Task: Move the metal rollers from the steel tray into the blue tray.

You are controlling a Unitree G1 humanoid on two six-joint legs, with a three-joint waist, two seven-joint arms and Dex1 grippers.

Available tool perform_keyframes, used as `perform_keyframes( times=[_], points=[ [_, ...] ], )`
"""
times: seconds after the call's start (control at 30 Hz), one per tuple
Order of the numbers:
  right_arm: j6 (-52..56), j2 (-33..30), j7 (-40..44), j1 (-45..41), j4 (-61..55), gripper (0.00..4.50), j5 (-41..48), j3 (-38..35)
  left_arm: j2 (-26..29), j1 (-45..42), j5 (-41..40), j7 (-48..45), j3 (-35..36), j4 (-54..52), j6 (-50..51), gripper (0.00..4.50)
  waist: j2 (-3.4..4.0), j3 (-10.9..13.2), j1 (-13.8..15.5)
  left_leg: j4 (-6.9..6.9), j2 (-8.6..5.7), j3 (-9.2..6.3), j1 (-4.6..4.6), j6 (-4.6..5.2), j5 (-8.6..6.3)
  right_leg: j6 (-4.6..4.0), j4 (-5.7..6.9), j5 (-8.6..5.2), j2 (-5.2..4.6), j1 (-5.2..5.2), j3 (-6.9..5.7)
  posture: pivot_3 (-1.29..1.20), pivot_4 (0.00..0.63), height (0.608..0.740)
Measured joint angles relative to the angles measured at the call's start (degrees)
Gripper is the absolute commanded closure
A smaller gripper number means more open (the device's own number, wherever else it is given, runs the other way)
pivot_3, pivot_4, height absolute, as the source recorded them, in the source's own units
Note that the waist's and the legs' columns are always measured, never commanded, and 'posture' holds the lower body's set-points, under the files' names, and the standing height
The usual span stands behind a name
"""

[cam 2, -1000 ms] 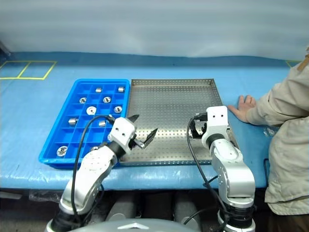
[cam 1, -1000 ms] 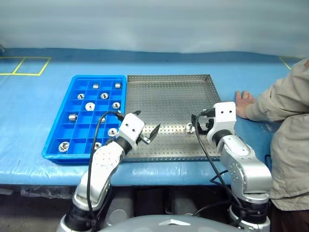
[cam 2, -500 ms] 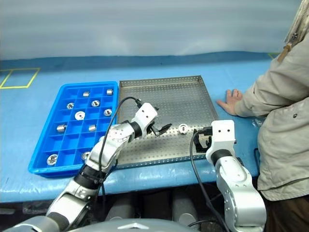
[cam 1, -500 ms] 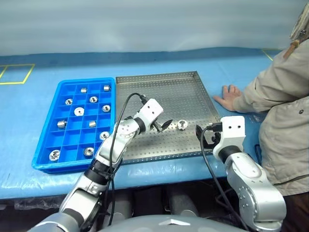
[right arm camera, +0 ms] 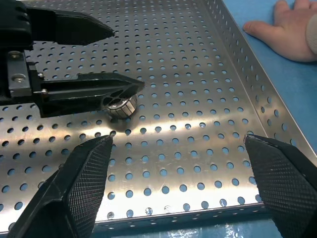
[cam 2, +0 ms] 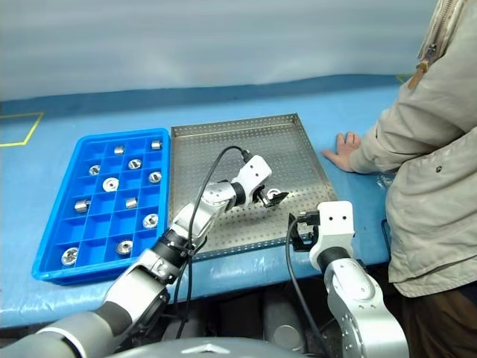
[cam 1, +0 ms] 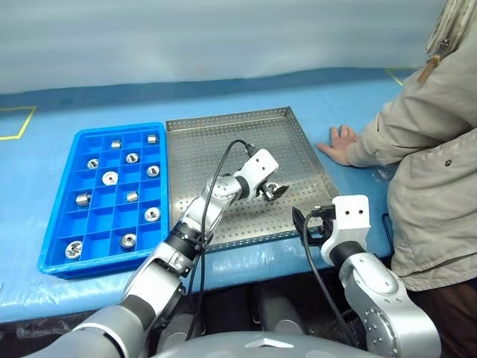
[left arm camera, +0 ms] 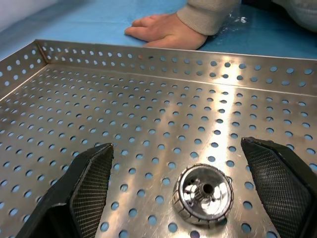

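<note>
Blue-covered desk carries the steel tray with the blue tray just beside it on the left. A person's hand rests flat on the desk right of the steel tray. Left gripper reaches over the steel tray, jaws open on either side of the one metal roller lying there, not touching. Right gripper at the tray's near edge, jaws open, empty. Other rollers sit in blue tray compartments.

light: bright, even | glare: steel tray floor | focus: sharp
</note>
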Motion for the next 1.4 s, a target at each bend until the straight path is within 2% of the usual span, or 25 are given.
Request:
perform_keyframes(
  times=[0.2, 0.3, 0.5, 0.53, 0.67, 0.87, 1.23, 1.4],
  points=[
    [-0.17, 0.10, -0.33, 0.01, 0.01, 0.02, -0.03, 0.45, -2.15, -0.66, 2.27, 1.09, -0.45, 7.59, -2.91, 0.00, -0.04, 0.03, -0.96, -0.01, 0.02, 0.01, -0.01, 0.01, -0.01, 0.03, 0.00, 0.00, -0.01, -0.02, 0.03, -0.26, 0.150, 0.740],
    [-0.17, 0.13, -0.79, 0.01, 0.01, 0.00, -0.07, 0.61, -2.54, -0.71, 2.91, 1.22, -0.47, 9.46, -3.66, 0.60, -0.04, 0.03, -1.16, -0.01, 0.03, 0.01, 0.00, 0.01, -0.01, 0.03, 0.00, 0.00, -0.02, -0.03, 0.04, -0.25, 0.150, 0.740],
    [-0.17, 0.17, -0.85, -0.96, 0.19, 0.00, -0.05, 1.47, -2.57, -0.65, 4.12, 2.10, -0.25, 10.06, -4.27, 2.61, -0.06, 0.04, -1.24, -0.01, 0.04, 0.02, -0.01, 0.02, -0.01, 0.05, 0.00, 0.00, -0.05, -0.02, 0.04, -0.22, 0.150, 0.740],
    [-0.17, 0.10, -0.84, -1.26, 0.28, 0.00, -0.06, 1.47, -2.38, -0.48, 4.25, 2.29, -0.11, 9.64, -4.09, 2.80, -0.06, 0.04, -1.14, -0.01, 0.04, 0.02, -0.01, 0.02, -0.01, 0.06, 0.00, 0.01, -0.06, -0.02, 0.04, -0.21, 0.150, 0.740],
    [-0.02, -0.64, -0.67, -3.24, 1.34, 0.00, -0.02, 0.99, -1.28, 1.77, 4.11, 3.52, 1.88, 3.03, -1.58, 2.79, -0.14, 0.09, -0.71, -0.04, 0.05, 0.03, -0.01, 0.02, -0.01, 0.14, 0.01, 0.06, -0.05, -0.05, 0.08, -0.13, 0.150, 0.740],
    [0.42, -2.31, 1.49, -11.01, 5.14, 0.00, 0.75, 2.04, -0.33, 5.47, 1.99, 7.45, 7.94, -16.78, 8.36, 2.79, -0.30, 0.20, 1.45, -0.08, 0.06, 0.03, 0.01, 0.03, 0.00, 0.36, 0.00, 0.19, -0.02, -0.06, 0.09, 0.00, 0.150, 0.740],
    [-3.69, -6.81, 10.88, -25.24, 16.90, 0.00, 3.47, 12.68, 7.07, 21.93, 3.86, 16.31, 17.18, -53.37, 27.74, 2.79, -0.58, 0.39, 6.99, -0.15, 0.02, 0.00, -0.03, 0.04, -0.01, 0.35, -0.06, 0.19, -0.08, -0.06, 0.05, 0.15, 0.150, 0.740],
    [-6.25, -7.17, 13.91, -28.19, 20.52, 0.00, 4.22, 15.65, 8.30, 28.91, 6.55, 20.38, 18.74, -62.23, 34.96, 2.79, -0.73, 0.47, 9.65, -0.11, 0.01, -0.10, -0.11, 0.05, -0.02, 0.32, -0.14, 0.16, -0.13, -0.03, -0.10, 0.25, 0.150, 0.740]
  ],
)
